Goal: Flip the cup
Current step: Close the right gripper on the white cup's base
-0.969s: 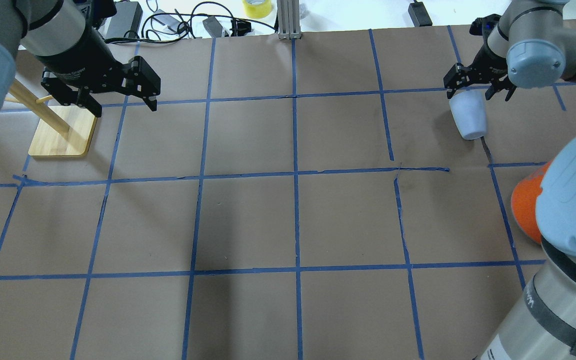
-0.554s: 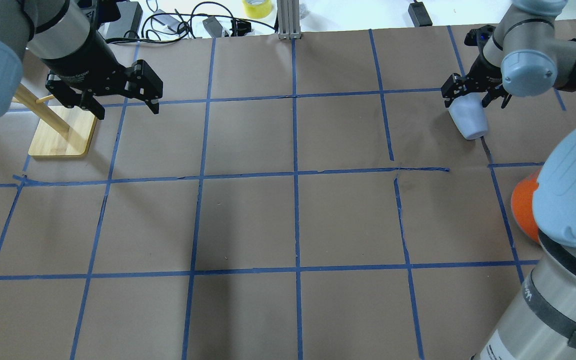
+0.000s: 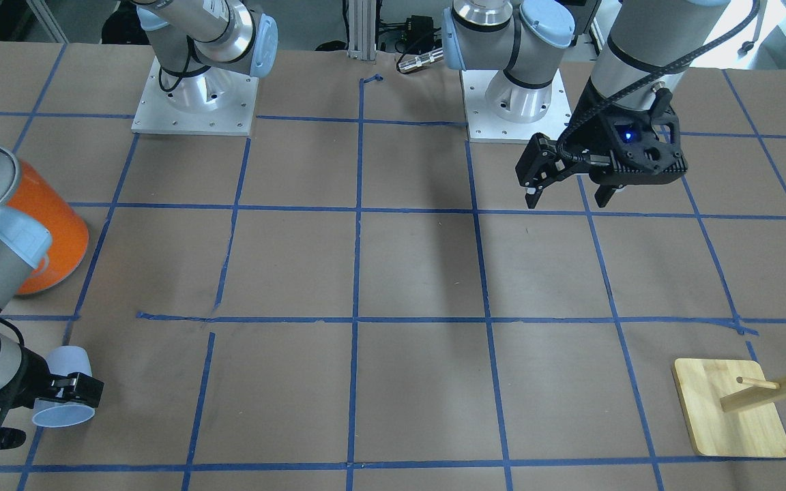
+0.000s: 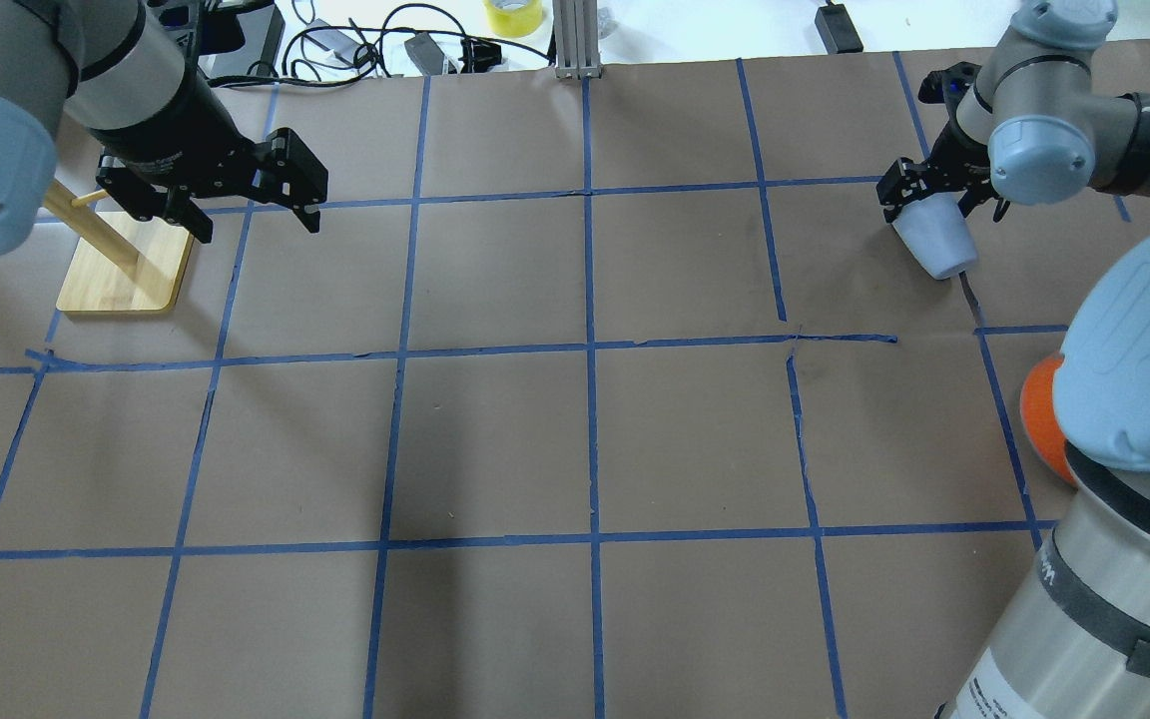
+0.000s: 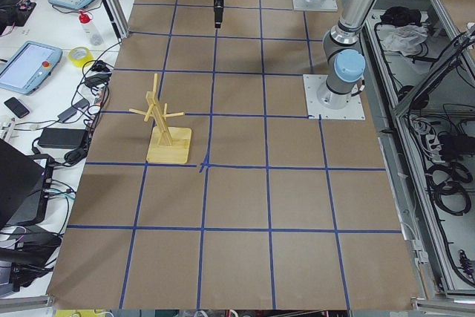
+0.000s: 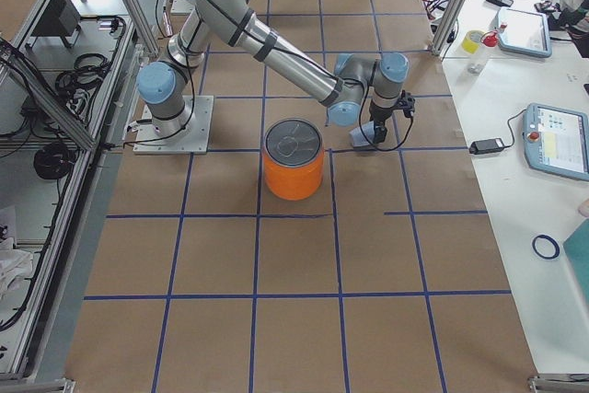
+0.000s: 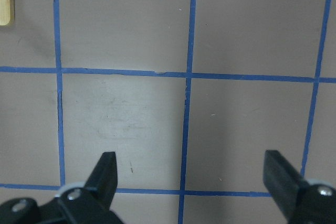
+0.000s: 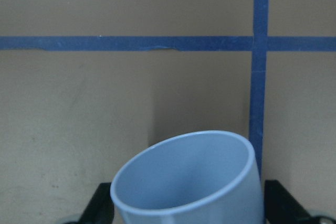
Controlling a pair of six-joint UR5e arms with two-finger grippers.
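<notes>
The pale blue cup (image 4: 936,245) lies tilted on the brown paper at the far right, rim away from the robot and base toward it. It also shows in the front view (image 3: 59,395) and in the right wrist view (image 8: 194,182), where I look into its opening. My right gripper (image 4: 942,200) is open, with its fingers (image 8: 101,205) on either side of the rim end. I cannot tell whether they touch the cup. My left gripper (image 4: 261,212) is open and empty, held above the table at the far left, and it also shows in the front view (image 3: 570,194).
A large orange can (image 4: 1039,414) with a silver top (image 6: 293,143) stands at the near right, partly behind my right arm. A wooden peg stand (image 4: 124,268) sits at the far left beside my left gripper. Cables and tape (image 4: 513,15) lie past the far edge.
My right gripper has moved down over the cup's rim end. The cup has hardly shifted. My left gripper has hardly moved.
</notes>
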